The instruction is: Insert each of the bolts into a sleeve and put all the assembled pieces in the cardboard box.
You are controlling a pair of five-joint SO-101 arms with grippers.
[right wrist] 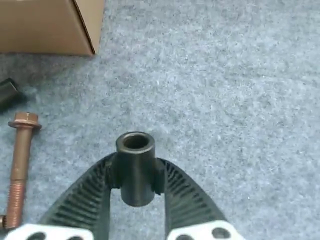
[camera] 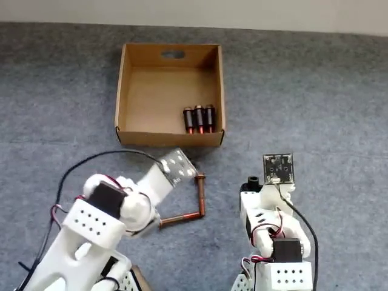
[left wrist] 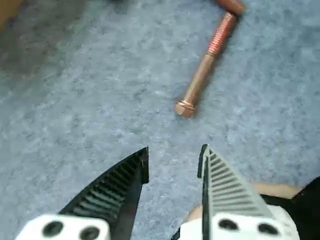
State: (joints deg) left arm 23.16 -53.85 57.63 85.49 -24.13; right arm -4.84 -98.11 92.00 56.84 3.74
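One black sleeve (right wrist: 135, 167) sits clamped between the right arm's fingers (right wrist: 186, 196).

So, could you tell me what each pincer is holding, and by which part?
The right pincer grips a sleeve across its middle, open end free. The left pincer is open and holds nothing; a bolt lies just ahead.

Overhead we look down, brown cardboard box (camera: 170, 139) at twelve o'clock; both close wrist cameras share one copper hex bolt (left wrist: 202, 75).
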